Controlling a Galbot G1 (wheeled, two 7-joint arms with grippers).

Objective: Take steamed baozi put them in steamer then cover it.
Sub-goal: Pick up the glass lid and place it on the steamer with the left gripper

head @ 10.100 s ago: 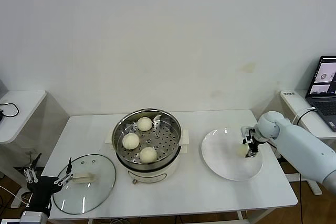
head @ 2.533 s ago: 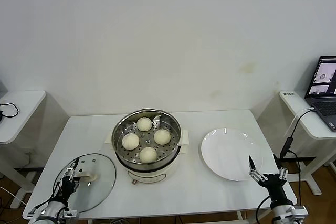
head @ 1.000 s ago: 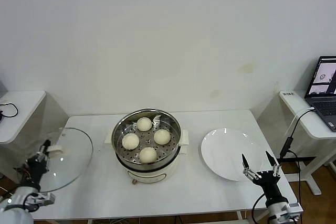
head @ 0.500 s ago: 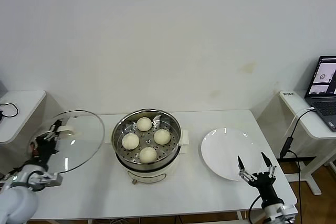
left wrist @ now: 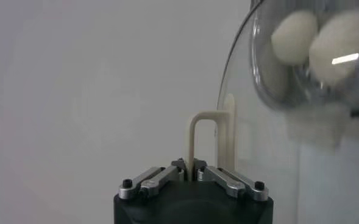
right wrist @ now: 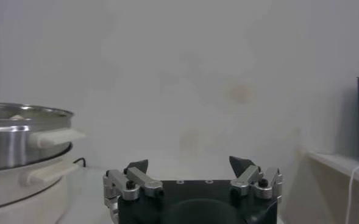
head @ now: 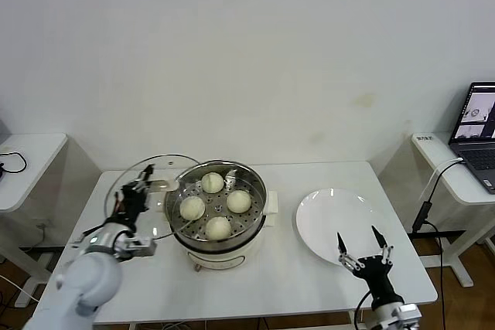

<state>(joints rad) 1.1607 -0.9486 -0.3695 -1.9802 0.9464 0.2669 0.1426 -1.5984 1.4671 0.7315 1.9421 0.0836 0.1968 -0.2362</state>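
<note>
The steamer (head: 219, 243) stands mid-table with several cream-white baozi (head: 238, 201) on its perforated tray. My left gripper (head: 130, 200) is shut on the cream bar handle (head: 159, 185) of the cover (head: 147, 222). It holds the cover tilted just left of the pot, with its edge overlapping the pot's left rim. In the left wrist view the gripper (left wrist: 189, 165) pinches the handle (left wrist: 196, 137), and baozi (left wrist: 294, 35) show through the glass (left wrist: 258, 140). My right gripper (head: 362, 256) is open and empty by the table's front right edge. The right wrist view shows its fingers spread (right wrist: 191, 165) and the steamer (right wrist: 21, 143) off to the side.
An empty white plate (head: 340, 226) lies right of the steamer, just behind my right gripper. A laptop (head: 479, 125) sits on a side table at far right. Another small white table (head: 27, 160) stands at far left.
My left gripper has carried the cover up from the table's left side and rightward to the steamer's left rim. The right gripper rose from the plate and moved to the table's front edge, now fully open.
</note>
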